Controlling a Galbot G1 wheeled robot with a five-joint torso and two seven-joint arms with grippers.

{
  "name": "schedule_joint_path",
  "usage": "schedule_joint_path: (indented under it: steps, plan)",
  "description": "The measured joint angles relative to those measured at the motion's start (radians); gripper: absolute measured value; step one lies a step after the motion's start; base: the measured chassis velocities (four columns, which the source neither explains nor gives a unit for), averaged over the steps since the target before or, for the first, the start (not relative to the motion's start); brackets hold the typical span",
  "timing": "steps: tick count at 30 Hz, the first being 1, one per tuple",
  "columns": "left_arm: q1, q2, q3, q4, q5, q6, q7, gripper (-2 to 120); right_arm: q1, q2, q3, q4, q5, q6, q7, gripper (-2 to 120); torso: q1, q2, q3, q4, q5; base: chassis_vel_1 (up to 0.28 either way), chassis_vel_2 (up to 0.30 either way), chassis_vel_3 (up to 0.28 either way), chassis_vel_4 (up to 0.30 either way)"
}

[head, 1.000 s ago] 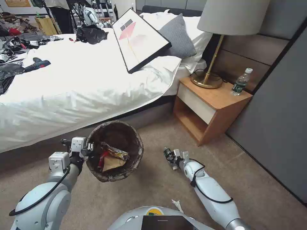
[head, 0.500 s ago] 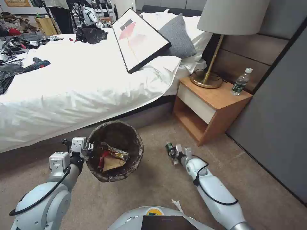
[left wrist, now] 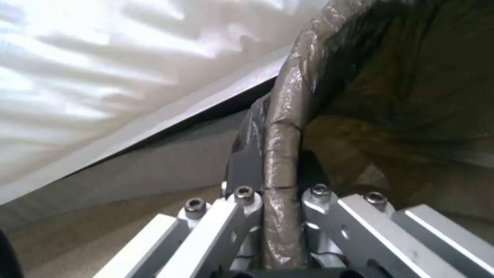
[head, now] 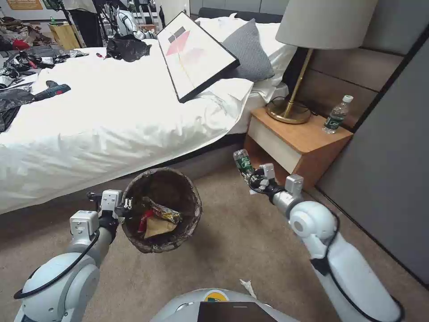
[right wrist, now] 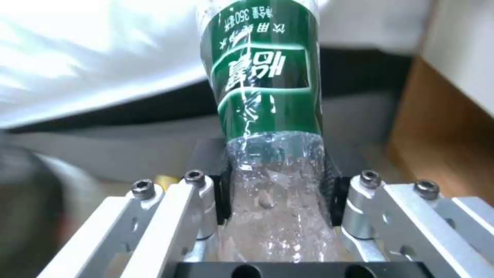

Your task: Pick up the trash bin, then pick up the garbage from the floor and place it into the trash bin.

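Head view: the right arm has been raised from the floor (head: pixel 250 250) within the last second. The right gripper (head: pixel 251 175) is now carried well above the carpet, to the right of the trash bin (head: pixel 161 210) and slightly lower than its rim. The green-labelled bottle (head: pixel 243 162) is pinched at its crushed body (right wrist: pixel 278 200). The bin is held off the floor, its bagged rim (left wrist: pixel 280 154) clamped by the left gripper (head: pixel 126 206). Pickup judged complete; deposit into the bin outstanding.
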Motion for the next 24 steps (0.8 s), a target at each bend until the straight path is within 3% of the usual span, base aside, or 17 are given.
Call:
schedule_joint_path:
  steps: [9,24]
  plan:
    - [-0.008,0.004,0.014,0.000,-0.001,0.000,0.000,3,0.055,-0.069,-0.019,0.193,0.151,-0.031,0.034,31,0.000,0.000,0.000,0.0000,0.0000,0.000,0.000,0.000,0.000]
    - [-0.002,-0.003,0.023,0.000,0.011,0.000,-0.002,3,0.168,-0.060,-0.192,0.244,0.188,-0.069,-0.032,31,0.000,0.000,0.000,0.0001,-0.0001,0.000,0.000,0.000,0.000]
